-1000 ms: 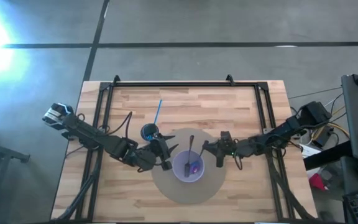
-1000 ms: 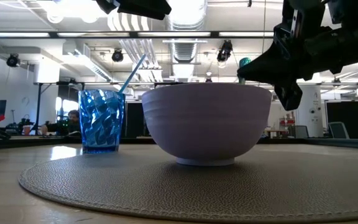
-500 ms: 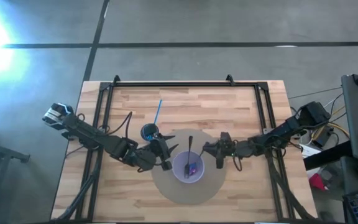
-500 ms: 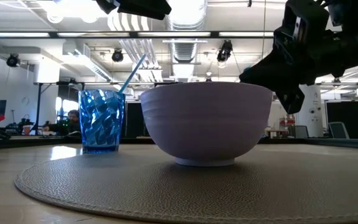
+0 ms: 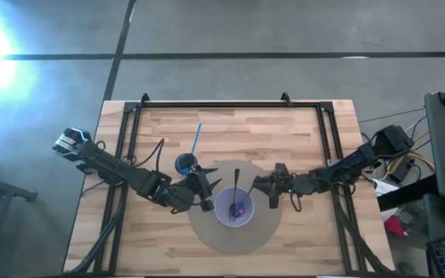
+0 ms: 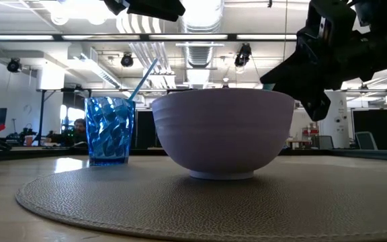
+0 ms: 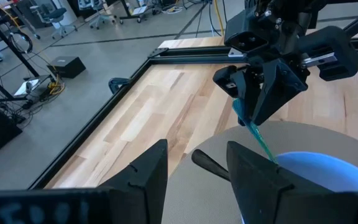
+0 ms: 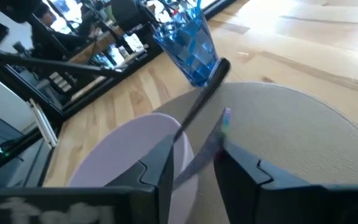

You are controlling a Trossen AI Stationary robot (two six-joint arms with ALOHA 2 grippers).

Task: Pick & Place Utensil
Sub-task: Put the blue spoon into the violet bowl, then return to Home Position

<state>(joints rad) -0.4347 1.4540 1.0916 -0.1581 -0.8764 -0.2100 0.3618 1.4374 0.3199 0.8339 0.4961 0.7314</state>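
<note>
Hovering just beside the rim of the lilac bowl (image 5: 234, 207), right gripper (image 5: 258, 185) showing its jaws parted in its own wrist view, with a teal-handled utensil still between them. Resting now in the bowl, a dark-handled utensil (image 5: 237, 184), handle leaning out over the far rim toward the blue tumbler (image 5: 185, 164), working end down inside; by the look of it, the placing nearly done, and only the backing away of the right arm left. Waiting on the other side of the bowl, left gripper (image 5: 207, 193), jaws standing wide and empty, close to both bowl and tumbler.

Spreading outward: the round grey mat (image 5: 207, 232) lying under the bowl, the tumbler with a blue straw (image 5: 196, 137) standing just off its edge, all on the wooden bench (image 5: 300, 139). Crowding the way out: the utensil handle sticking up near the right jaws, so likely needing a clean lift to avoid knocking it; left arm close enough to hem in the bowl's near side.
</note>
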